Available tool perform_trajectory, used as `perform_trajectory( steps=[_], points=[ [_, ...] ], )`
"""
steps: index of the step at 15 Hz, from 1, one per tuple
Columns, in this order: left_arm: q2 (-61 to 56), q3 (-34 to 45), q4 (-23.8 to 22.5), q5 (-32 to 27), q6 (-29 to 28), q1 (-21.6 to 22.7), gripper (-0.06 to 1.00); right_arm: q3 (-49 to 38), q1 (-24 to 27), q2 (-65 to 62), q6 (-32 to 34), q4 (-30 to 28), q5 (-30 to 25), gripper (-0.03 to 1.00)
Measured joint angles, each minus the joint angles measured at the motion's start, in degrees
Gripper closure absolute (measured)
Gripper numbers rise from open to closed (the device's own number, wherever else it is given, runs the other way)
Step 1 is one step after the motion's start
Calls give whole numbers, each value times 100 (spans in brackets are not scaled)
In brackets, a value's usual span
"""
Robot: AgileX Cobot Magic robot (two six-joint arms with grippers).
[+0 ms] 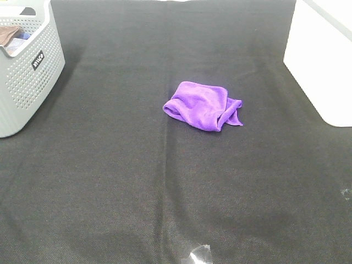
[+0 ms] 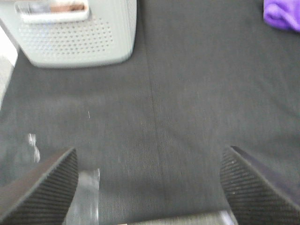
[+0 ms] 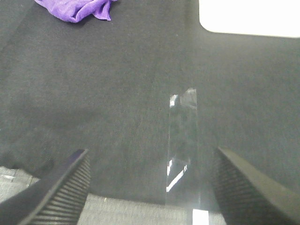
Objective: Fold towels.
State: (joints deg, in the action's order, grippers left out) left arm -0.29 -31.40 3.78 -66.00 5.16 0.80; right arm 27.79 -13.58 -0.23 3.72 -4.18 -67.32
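Towel (bright purple) crumpled, unfolded

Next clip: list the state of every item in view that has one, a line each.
purple towel: crumpled in a heap, not folded, lying free on the black mat
grey basket: upright, cloth bits inside
white bin: upright, contents hidden
left hand: open, empty
right hand: open, empty

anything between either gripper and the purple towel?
Only a clear plastic strip flat on the cloth in front of the right gripper. The purple towel lies crumpled mid-table on bare black cloth. The grey basket and white bin sit off to the sides. Left gripper and right gripper are both open.
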Motion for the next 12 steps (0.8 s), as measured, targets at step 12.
perform_trajectory(
  steps=[12],
  points=[
    [0,160,115,344,-109,378,18,-183,665,0,-109,0,361,25]
  ],
)
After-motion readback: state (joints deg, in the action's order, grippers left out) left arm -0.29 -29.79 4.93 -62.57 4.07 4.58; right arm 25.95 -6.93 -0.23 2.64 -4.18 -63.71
